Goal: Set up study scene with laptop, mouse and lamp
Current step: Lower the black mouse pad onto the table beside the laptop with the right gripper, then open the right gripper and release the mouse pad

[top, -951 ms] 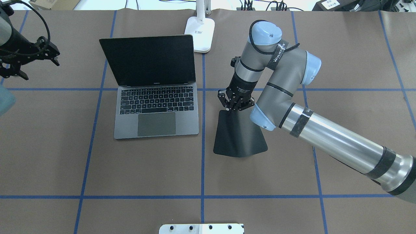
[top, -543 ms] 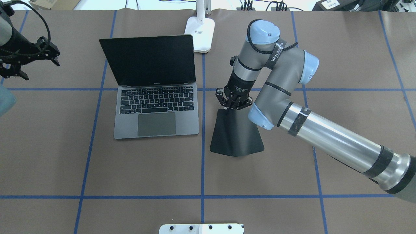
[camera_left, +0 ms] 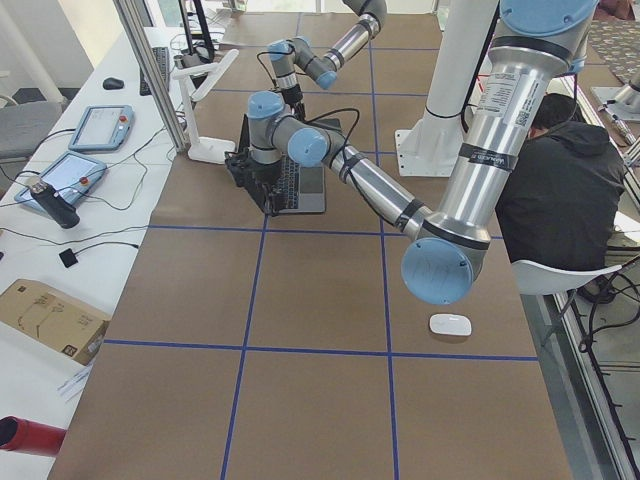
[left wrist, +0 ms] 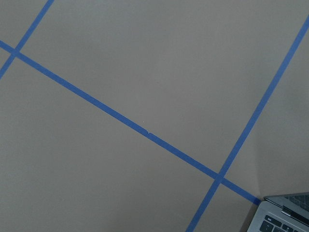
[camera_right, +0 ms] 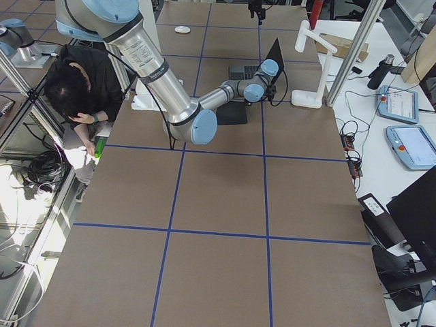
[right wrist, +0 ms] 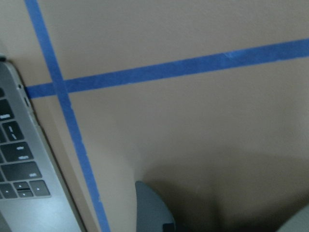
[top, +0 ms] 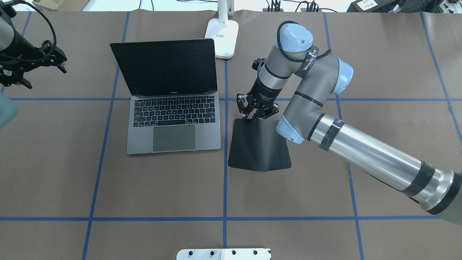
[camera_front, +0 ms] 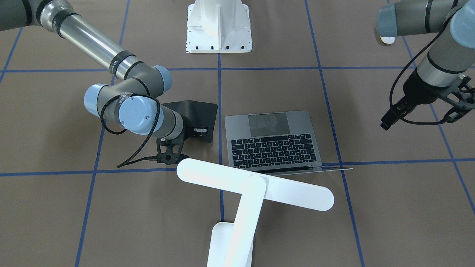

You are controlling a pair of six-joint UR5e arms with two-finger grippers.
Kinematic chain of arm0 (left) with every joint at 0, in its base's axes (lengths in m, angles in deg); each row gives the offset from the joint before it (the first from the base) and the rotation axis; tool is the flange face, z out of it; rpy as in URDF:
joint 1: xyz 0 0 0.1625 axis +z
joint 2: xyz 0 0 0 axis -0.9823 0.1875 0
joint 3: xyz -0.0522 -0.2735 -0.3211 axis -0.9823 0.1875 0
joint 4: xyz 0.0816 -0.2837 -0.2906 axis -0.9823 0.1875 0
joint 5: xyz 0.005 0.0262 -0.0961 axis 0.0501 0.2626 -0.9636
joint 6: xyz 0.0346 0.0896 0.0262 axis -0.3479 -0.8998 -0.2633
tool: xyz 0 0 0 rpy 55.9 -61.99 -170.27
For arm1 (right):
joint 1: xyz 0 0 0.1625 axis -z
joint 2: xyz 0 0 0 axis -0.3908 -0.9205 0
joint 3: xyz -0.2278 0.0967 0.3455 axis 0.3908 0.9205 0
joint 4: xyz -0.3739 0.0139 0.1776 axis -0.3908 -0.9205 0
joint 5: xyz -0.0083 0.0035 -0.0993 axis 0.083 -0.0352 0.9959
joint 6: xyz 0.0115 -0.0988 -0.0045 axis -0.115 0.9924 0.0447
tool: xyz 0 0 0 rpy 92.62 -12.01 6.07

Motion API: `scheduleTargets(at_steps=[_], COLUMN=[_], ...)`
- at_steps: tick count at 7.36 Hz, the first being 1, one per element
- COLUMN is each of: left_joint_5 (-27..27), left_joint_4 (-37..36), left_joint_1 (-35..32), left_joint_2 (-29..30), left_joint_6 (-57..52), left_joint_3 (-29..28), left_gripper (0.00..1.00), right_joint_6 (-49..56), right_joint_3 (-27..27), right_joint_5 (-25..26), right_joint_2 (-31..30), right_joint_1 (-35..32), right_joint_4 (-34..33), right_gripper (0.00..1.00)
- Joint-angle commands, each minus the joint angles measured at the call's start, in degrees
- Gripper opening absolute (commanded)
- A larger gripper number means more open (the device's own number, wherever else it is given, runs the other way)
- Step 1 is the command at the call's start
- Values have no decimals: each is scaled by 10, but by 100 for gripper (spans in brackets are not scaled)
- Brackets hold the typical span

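The grey laptop stands open left of centre in the overhead view, just right of centre in the front view. The white lamp's base stands behind it; its bar head shows in the front view. The white mouse lies far off on the table's left end and is out of the overhead view. My right gripper is opening at the far edge of the black pad, just right of the laptop. My left gripper hangs open and empty at the far left.
The white bolted pedestal stands at the robot's side of the table. An operator sits beside the table. Tablets and cables lie on the side bench. Blue tape lines cross the brown table cover.
My right gripper has moved left toward the laptop with the black pad. The pad now lies flatter and nearer the laptop. The left arm has not moved.
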Motion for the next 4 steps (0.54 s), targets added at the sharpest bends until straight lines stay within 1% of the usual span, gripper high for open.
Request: scheduleTargets(at_steps=[1, 2, 3, 4], left_joint_5=[0, 0, 0, 0], left_joint_4=[0, 1, 1, 3], left_joint_1=[0, 0, 0, 0], left_joint_2=[-1, 0, -1, -2], left_joint_6=[0, 1, 1, 0], left_joint_3=[-2, -6, -8, -8], left_gripper=[100, 100, 100, 100], right_joint_6=[1, 2, 6, 7], right_joint_3=[-2, -2, -2, -2], right_joint_5=[37, 64, 85, 120], right_joint_2=[1, 3, 14, 21], right_joint_1=[-1, -2, -11, -12], right_joint_4=[43, 58, 58, 62], right_gripper=[100, 100, 100, 100])
